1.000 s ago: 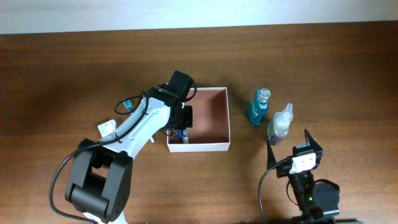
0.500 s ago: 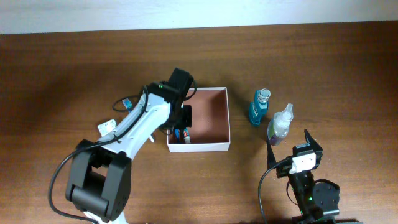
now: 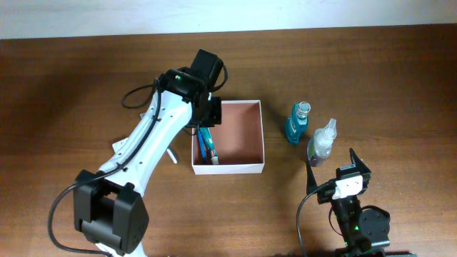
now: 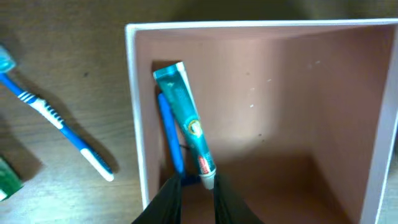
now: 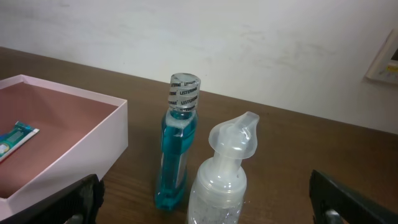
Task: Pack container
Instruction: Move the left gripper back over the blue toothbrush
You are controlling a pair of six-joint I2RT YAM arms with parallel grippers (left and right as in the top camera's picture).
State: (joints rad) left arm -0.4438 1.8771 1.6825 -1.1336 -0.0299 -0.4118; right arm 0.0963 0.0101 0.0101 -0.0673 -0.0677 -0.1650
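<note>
The container (image 3: 228, 169) is a square white-walled box with a reddish-brown inside at mid table. A teal toothpaste tube (image 3: 212, 151) and a blue toothbrush (image 4: 168, 134) lie along its left wall (image 4: 134, 112). My left gripper (image 3: 208, 114) hovers over the box's far left corner. In the left wrist view the left gripper (image 4: 194, 202) has its fingers a little apart and holds nothing; the tube (image 4: 186, 124) lies free just beyond the tips. My right gripper (image 3: 332, 168) is wide open and empty, just short of two bottles.
A blue mouthwash bottle (image 3: 298, 123) and a clear foam pump bottle (image 3: 321, 143) stand right of the box; both show in the right wrist view (image 5: 179, 143) (image 5: 224, 174). A blue-and-white toothbrush (image 4: 59, 124) lies on the table left of the box.
My left gripper has let go of the toothpaste and moved up and toward the far side of the box. The tube and brush now lie uncovered. The right arm has not moved.
</note>
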